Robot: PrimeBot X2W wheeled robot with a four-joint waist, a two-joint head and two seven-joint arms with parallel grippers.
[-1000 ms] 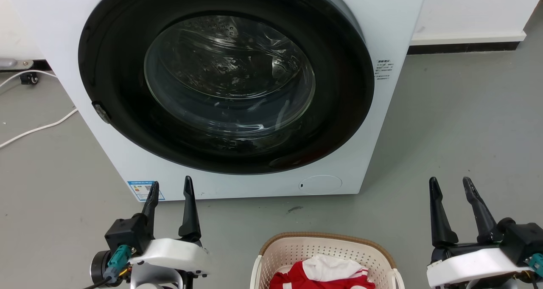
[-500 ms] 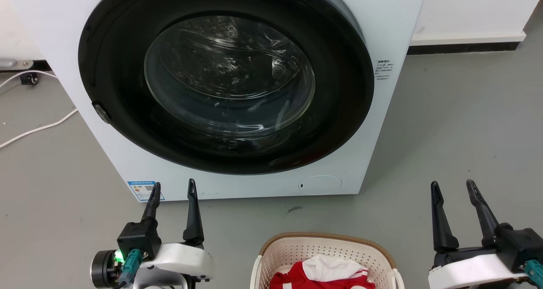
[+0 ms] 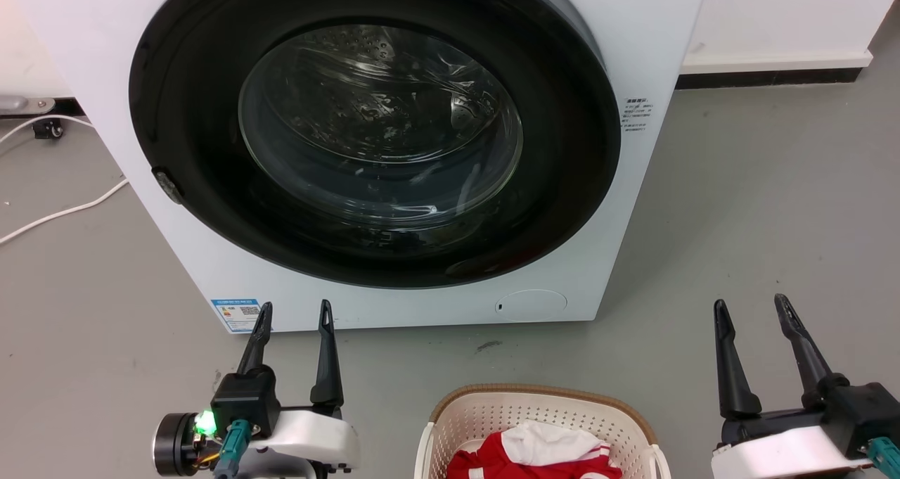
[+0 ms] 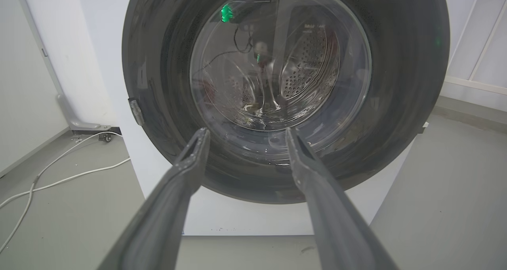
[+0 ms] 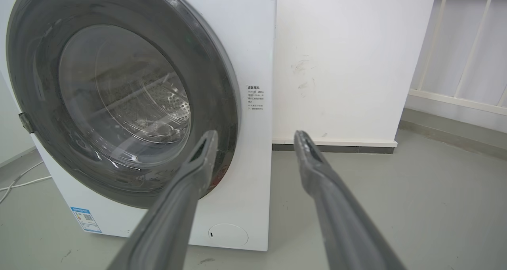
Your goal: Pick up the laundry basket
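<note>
you'll find the laundry basket on the floor before the washing machine, clothes inside it. the left pincer sits before the machine's left part, the right pincer beyond its right side.

Laundry corner, front-loading washing machine, grey floor, white wall

The left end effector and right end effector have long dark tapered fingers, white shells and teal connectors; a green light glows at lower left.
</note>
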